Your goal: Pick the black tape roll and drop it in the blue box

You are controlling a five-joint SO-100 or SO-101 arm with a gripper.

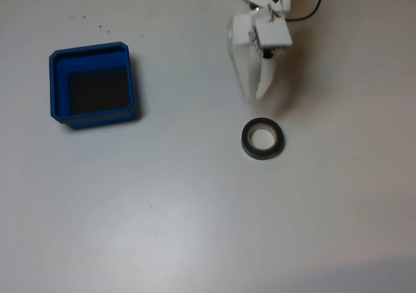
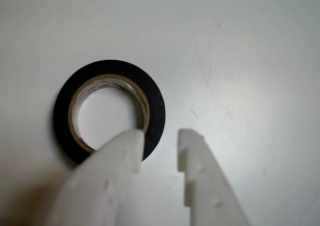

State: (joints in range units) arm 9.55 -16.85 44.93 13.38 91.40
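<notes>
Jaws of the white gripper (image 2: 160, 138) stand slightly apart, empty, above the black tape roll (image 2: 109, 110); one finger (image 2: 120, 151) overlaps its rim and might knock it aside.

In the wrist view the black tape roll (image 2: 109, 110) lies flat on the pale table (image 2: 240, 50), its beige core ring showing faint red print. The white gripper (image 2: 161, 138) enters from the bottom edge with its 2 fingers parted by a narrow gap. The left fingertip (image 2: 127, 143) overlaps the roll's lower rim, while the right one lies over bare table just beside the roll.
</notes>
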